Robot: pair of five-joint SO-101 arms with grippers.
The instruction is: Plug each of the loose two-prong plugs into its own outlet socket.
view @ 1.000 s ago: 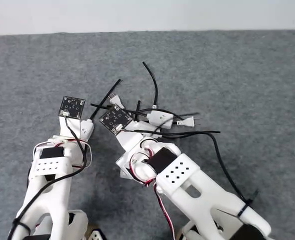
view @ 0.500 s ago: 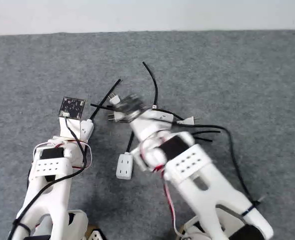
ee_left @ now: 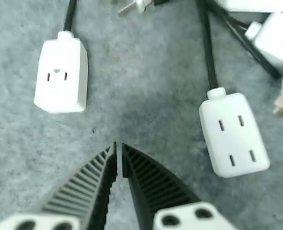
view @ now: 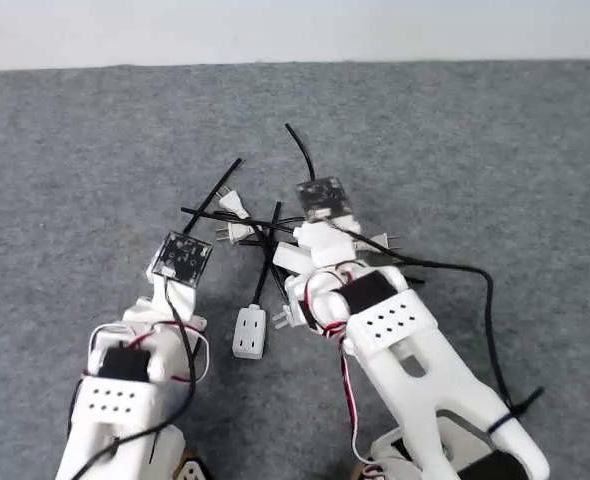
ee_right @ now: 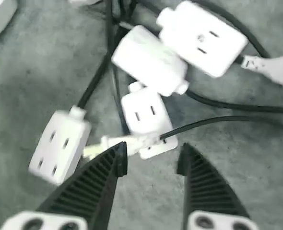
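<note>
My left gripper (ee_left: pixel 118 149) is shut with nothing in it, low over bare carpet between two white outlet sockets (ee_left: pixel 61 76) (ee_left: pixel 233 135). My right gripper (ee_right: pixel 153 154) stands open above the tangle. Just past its fingertips a loose two-prong plug (ee_right: pixel 127 141) lies across a two-slot socket (ee_right: pixel 146 117), prongs pointing toward a third socket (ee_right: pixel 59 146). More white socket blocks (ee_right: pixel 151 60) (ee_right: pixel 201 31) lie beyond, with another plug (ee_right: pixel 271 67) beside them. From above, one socket (view: pixel 250 332) lies between the arms, and loose plugs (view: pixel 235 207) (view: pixel 380 241) lie among black cords.
Black cords (view: pixel 305 165) cross the pile at the middle of the grey carpet (view: pixel 495 150). One long cord (view: pixel 490 320) loops round the right arm's far side. Open carpet lies left, right and behind the pile.
The right arm swung right and forward over the pile, uncovering the socket between the arms and dragging the long cord with it. The left arm shifted right and drew back.
</note>
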